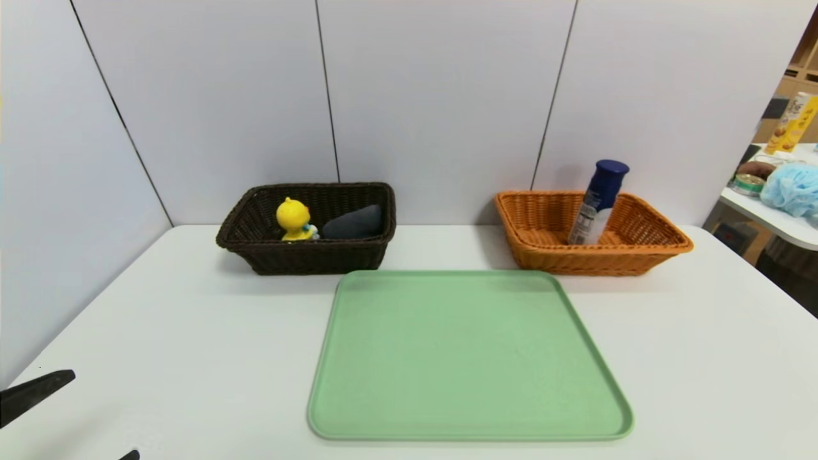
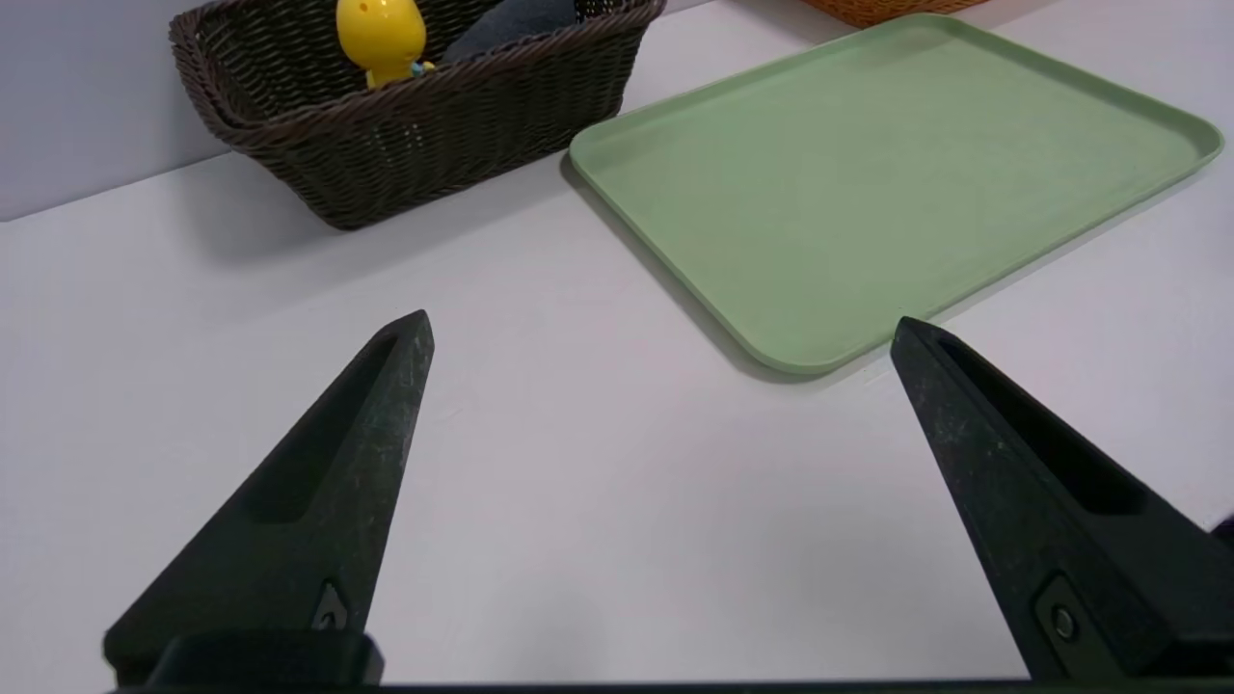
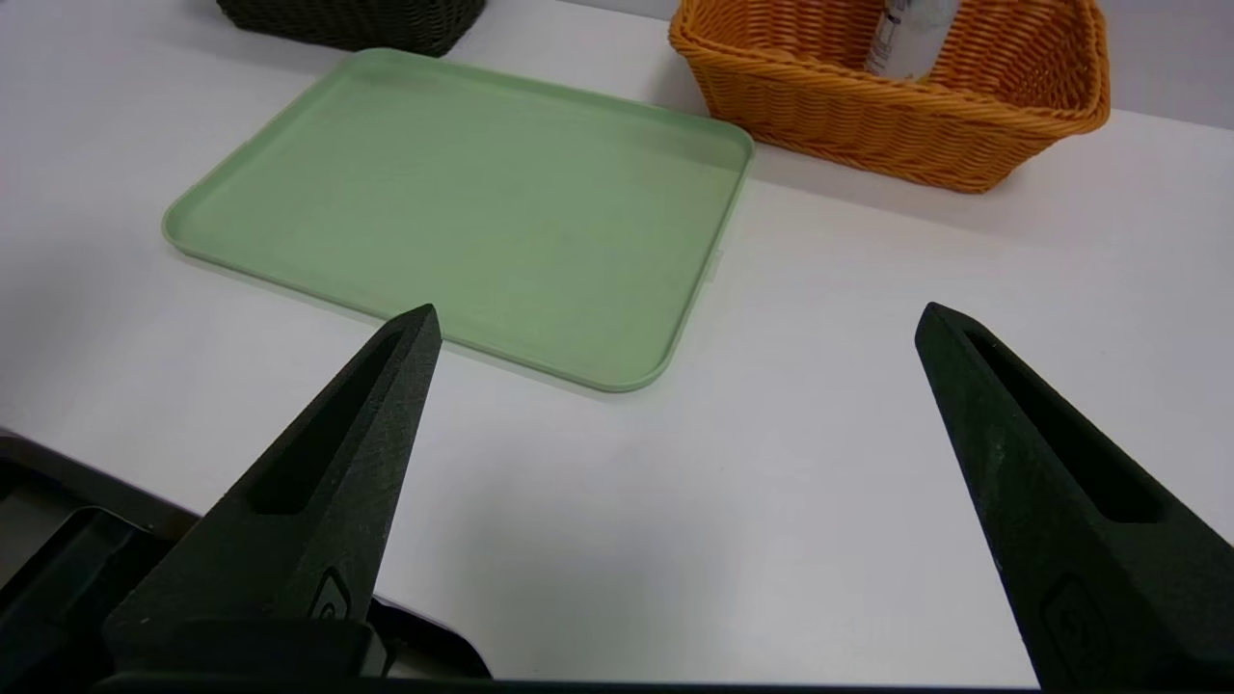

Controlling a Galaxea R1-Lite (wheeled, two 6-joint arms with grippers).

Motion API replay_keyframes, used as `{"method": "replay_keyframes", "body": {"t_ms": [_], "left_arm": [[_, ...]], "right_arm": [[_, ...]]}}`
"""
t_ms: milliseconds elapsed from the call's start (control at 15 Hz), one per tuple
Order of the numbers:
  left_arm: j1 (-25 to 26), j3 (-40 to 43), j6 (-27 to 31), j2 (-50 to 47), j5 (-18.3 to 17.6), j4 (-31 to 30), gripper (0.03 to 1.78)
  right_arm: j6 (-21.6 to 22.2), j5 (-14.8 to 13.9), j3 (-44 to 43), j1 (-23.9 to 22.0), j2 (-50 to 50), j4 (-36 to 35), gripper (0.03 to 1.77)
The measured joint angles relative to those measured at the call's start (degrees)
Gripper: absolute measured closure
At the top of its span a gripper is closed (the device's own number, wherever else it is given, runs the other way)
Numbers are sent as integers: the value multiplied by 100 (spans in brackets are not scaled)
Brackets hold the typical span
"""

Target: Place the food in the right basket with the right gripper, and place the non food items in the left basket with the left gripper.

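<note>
The dark brown left basket (image 1: 319, 257) (image 2: 434, 135) holds a yellow duck toy (image 1: 293, 218) (image 2: 381, 34) and a dark grey lump (image 1: 354, 222) (image 2: 506, 24). In the orange right basket (image 1: 594, 259) (image 3: 868, 125) a white bottle with a dark blue cap (image 1: 597, 204) (image 3: 906, 34) leans upright. Between the baskets and me lies a green tray (image 1: 466, 358) (image 2: 868, 164) (image 3: 463, 202) with nothing on it. My left gripper (image 1: 102, 415) (image 2: 660, 323) hovers open and empty over the table's near left. My right gripper (image 3: 677, 310) is open and empty over the near right, outside the head view.
Grey wall panels stand right behind both baskets. A side table at the far right carries a blue mesh sponge (image 1: 792, 188) and a yellow box (image 1: 792, 121). White tabletop (image 1: 160, 319) stretches on both sides of the tray. A dark part of my base (image 3: 58, 559) shows beside the right gripper.
</note>
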Motion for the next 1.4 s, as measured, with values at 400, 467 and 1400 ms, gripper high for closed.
{"method": "replay_keyframes", "body": {"t_ms": [400,467,1400], "left_arm": [[6,906,-60,-1083,45,113,12],[9,950,-102,-1169,48,111,12],[80,1389,-171,-1679,651,1,12]], "right_arm": [[59,-573,475,9,-675,-177,10],[66,-540,423,138,-684,-182,10],[-79,-678,2872,528,-2065,-2854,10]]}}
